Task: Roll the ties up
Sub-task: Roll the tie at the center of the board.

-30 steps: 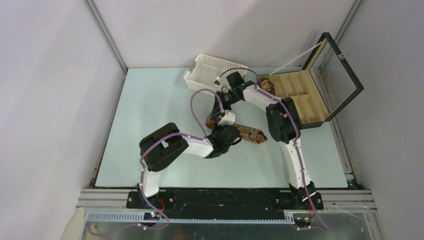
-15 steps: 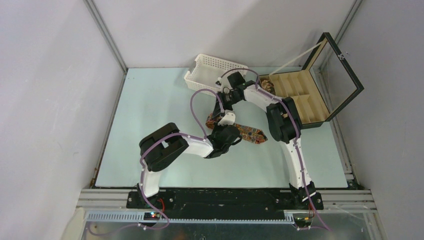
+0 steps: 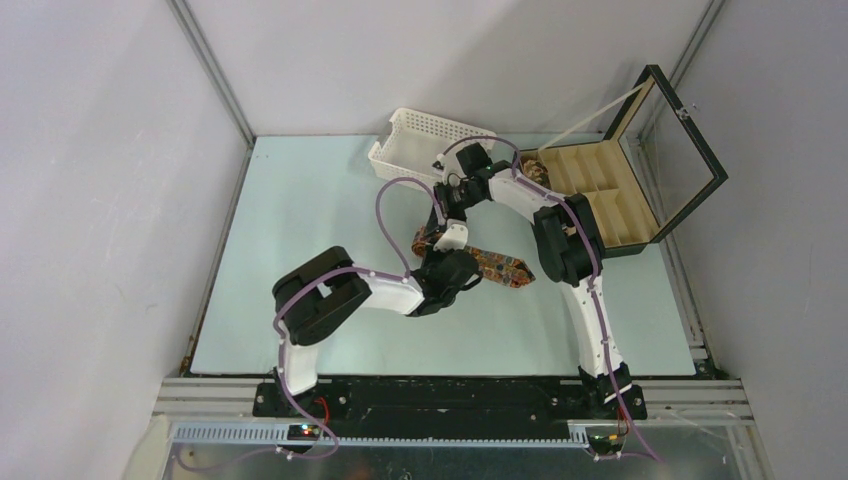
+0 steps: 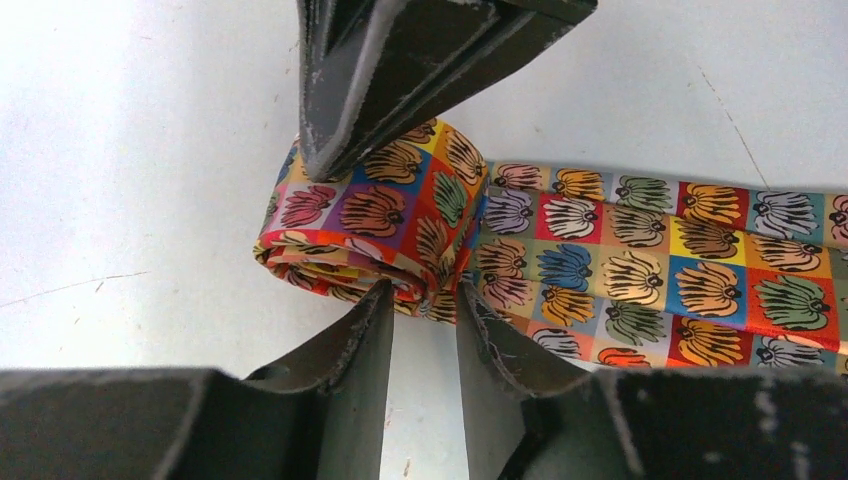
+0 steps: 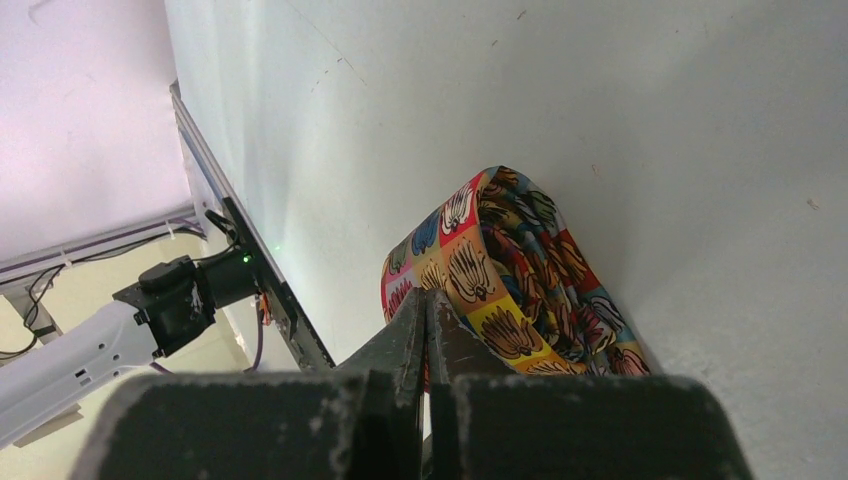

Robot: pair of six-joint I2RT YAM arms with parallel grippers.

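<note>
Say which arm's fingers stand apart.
The left gripper's: a gap shows between its fingers at the coiled tie; the right gripper's are pressed together.

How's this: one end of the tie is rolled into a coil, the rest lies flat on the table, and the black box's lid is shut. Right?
No: the lid of the black box stands open, as the top external view shows. The tie does have one end coiled, the rest flat on the table.

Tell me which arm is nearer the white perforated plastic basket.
Right. The right arm has its wrist just in front of the basket; the left arm ends at the multicoloured patterned fabric tie, farther off.
</note>
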